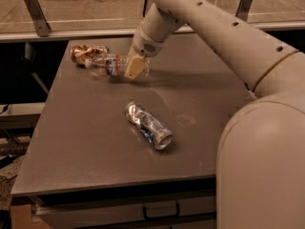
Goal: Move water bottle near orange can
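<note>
- Water bottle (108, 64): clear ribbed plastic with a red-and-blue label band, lying on its side at the far left of the table, one end touching or just beside the orange can.
- Orange can (88, 53): orange-brown metal with pale markings, dented, on its side near the far left corner.
- Gripper (135, 68): tan, wedge-shaped tip, set down over the bottle's right end; whether it is spread or clamped cannot be told.
- Arm (214, 27): smooth cream shell, reaching in from the right.
- Silver can (148, 125): crumpled, blue-marked, lying mid-table, well apart.
- Table (81, 132): flat, matte grey-brown.
</note>
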You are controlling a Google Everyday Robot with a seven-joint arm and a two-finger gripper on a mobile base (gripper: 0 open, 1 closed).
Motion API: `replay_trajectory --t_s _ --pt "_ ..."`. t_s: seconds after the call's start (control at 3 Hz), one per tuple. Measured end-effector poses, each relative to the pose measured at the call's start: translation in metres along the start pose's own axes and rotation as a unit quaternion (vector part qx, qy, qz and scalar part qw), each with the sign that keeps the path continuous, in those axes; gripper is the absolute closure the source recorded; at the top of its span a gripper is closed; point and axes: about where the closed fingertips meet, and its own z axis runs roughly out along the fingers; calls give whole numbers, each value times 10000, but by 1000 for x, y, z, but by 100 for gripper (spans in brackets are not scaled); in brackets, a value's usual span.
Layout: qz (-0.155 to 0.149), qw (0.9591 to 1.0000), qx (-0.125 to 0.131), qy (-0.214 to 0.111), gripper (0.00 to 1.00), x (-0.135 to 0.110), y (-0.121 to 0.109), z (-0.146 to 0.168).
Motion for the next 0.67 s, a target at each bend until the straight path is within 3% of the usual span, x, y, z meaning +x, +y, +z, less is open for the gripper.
replay_trajectory --t_s 0.33,0.67 --pt "-67 10000 -45 23 13 -6 -3 5" --pt "-103 9999 -67 36 0 -11 -5 9"
